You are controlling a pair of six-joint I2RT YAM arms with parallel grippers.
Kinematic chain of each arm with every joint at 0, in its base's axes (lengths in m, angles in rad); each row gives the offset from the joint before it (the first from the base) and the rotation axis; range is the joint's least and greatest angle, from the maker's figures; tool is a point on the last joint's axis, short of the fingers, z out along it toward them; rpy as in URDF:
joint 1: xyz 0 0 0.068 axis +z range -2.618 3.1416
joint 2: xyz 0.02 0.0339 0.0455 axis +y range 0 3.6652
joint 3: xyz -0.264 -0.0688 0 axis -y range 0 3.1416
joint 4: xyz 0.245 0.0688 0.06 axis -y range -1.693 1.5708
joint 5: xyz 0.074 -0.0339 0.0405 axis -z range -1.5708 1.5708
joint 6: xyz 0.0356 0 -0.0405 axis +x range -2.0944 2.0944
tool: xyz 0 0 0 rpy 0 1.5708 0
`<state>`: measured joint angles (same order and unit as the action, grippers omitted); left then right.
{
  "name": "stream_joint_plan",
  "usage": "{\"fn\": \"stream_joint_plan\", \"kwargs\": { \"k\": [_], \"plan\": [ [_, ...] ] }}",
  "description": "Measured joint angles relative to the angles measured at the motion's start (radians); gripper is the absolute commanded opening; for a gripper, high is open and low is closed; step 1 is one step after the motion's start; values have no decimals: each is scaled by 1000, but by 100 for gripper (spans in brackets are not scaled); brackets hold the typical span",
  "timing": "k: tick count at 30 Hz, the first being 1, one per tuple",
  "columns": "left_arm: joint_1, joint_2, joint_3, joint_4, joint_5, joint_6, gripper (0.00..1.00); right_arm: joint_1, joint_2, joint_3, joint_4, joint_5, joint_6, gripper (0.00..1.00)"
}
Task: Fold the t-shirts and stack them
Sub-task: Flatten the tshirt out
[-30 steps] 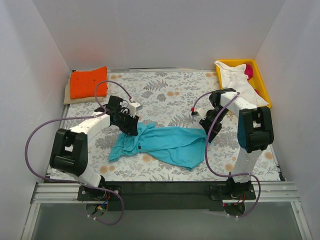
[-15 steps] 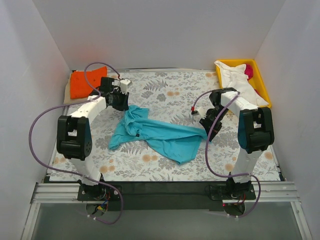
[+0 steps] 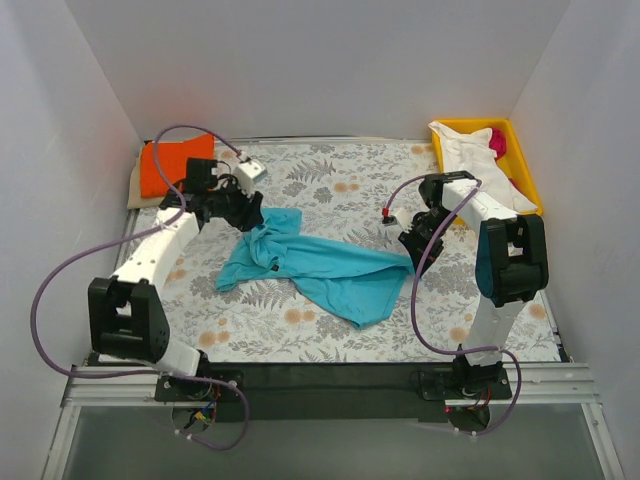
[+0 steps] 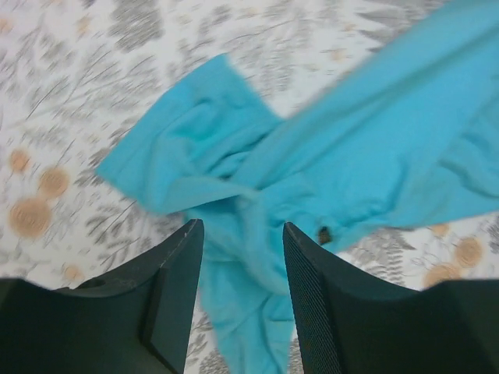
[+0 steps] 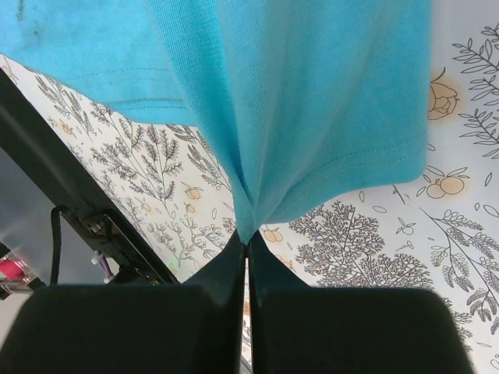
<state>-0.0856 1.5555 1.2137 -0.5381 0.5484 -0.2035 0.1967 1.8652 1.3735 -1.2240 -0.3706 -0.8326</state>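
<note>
The teal-blue t-shirt (image 3: 325,268) lies crumpled and stretched across the middle of the floral table cloth. My left gripper (image 3: 243,212) hovers over the shirt's back-left end. In the left wrist view the left gripper (image 4: 242,227) is open, with bunched teal cloth (image 4: 327,148) below the jaws. My right gripper (image 3: 412,246) is shut on the shirt's right edge; in the right wrist view the gripper (image 5: 247,240) pinches a teal fold (image 5: 296,93). A folded orange t-shirt (image 3: 175,165) lies at the back left.
A yellow tray (image 3: 527,170) at the back right holds a white t-shirt (image 3: 470,155) and a magenta one (image 3: 497,143). A pale folded cloth (image 3: 136,192) lies under the orange shirt. White walls close in the table on three sides.
My left gripper moved from the shirt's left part toward the back left, dragging that end back with it, and its jaws now stand open. My right gripper stayed shut on the right edge.
</note>
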Motion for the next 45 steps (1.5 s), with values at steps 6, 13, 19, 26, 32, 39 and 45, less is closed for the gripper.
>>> {"fn": "stream_joint_plan", "kwargs": {
  "k": [6, 13, 19, 26, 32, 39, 45],
  "plan": [
    [-250, -90, -129, -3, -55, 69, 45, 0, 0, 3, 0, -2, 3, 1],
    [-276, 67, -180, -8, -238, 85, 31, 0, 0, 5, 0, 2, 3, 1],
    [-220, 70, -203, -9, -344, 138, 0, 0, 0, 5, 0, 5, 3, 1],
    [4, 66, -134, -44, -330, 207, 2, -1, 0, 5, 0, 6, 3, 1],
    [92, 71, -138, -68, -296, 295, 2, -5, 0, 5, 0, 6, 2, 1],
    [242, 181, -87, -71, -286, 349, 1, -12, 0, 5, 0, 8, 1, 1],
    [327, 276, 41, -116, -266, 372, 42, -13, 0, 5, 0, 9, -1, 1]
  ]
}}
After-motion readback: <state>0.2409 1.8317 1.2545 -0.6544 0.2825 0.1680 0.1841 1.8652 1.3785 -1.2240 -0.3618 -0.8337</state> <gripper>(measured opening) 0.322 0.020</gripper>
